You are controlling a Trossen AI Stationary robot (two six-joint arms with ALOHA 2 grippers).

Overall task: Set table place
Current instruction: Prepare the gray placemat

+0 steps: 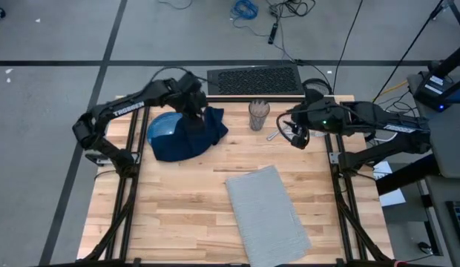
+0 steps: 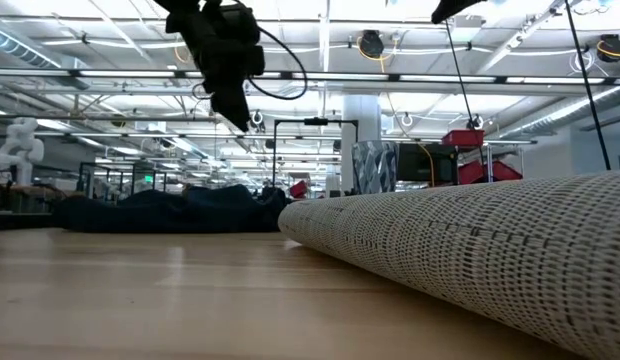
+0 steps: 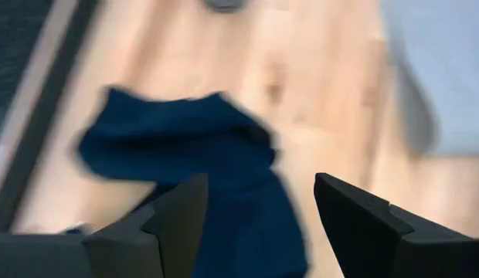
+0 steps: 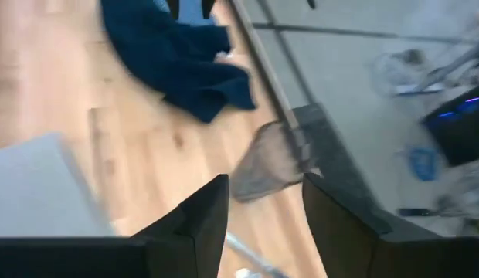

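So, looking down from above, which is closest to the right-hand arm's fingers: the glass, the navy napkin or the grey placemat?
From the right gripper:
1. Glass, just beside it, toward the table's middle.
2. Grey placemat, farther off, near the front edge.
3. Navy napkin, about as far, across by the left arm; too close to rank.

Table (image 1: 185,208): butcher-block wood planks, pale, smooth with a low sheen in the low view; thin black metal frame at the edge.

Placemat (image 1: 267,215) on the table: grey woven fabric, coarse visible weave, matt.

Napkin (image 1: 193,133), beside the placemat toward the table's far edge: navy cloth, soft, crumpled, matt. It partly covers a blue plate (image 1: 162,126), smooth surface.

Glass (image 1: 259,115) near the napkin: clear, see-through.

Left gripper (image 3: 259,224) fingers: dark, matt, plastic-looking.
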